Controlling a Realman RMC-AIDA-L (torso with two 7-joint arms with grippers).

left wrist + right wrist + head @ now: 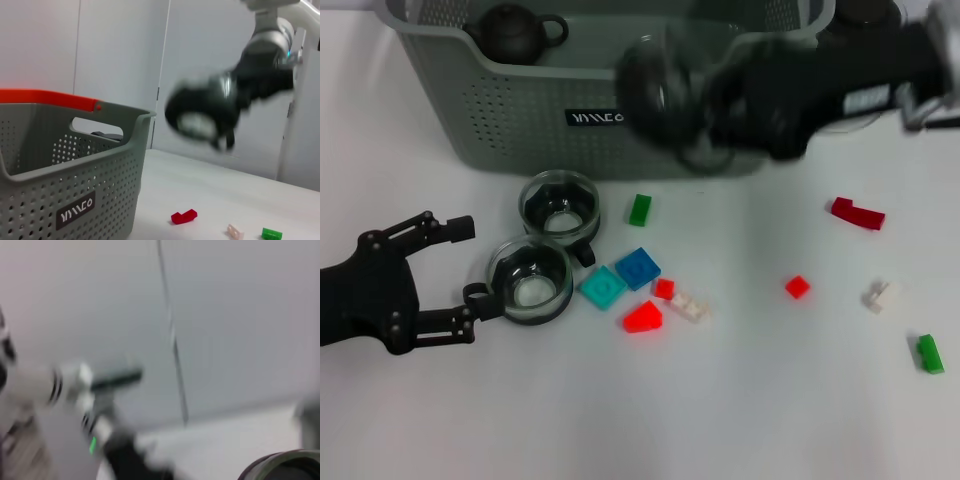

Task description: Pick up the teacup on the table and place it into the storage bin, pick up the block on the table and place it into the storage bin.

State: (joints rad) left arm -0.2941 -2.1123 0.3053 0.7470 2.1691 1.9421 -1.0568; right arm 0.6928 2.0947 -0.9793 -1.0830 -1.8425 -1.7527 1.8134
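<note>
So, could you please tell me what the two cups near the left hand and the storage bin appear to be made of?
The two cups look like clear glass: glossy, see-through walls showing dark inserts or handles. The storage bin looks like matte grey-green moulded plastic, given its perforated walls and cut-out handle.

A dark teapot [513,32] fills the storage bin's [520,110] left corner; two glass teacups [558,205] and scattered blocks [638,268] crowd the worktop [740,400] before it.
</note>
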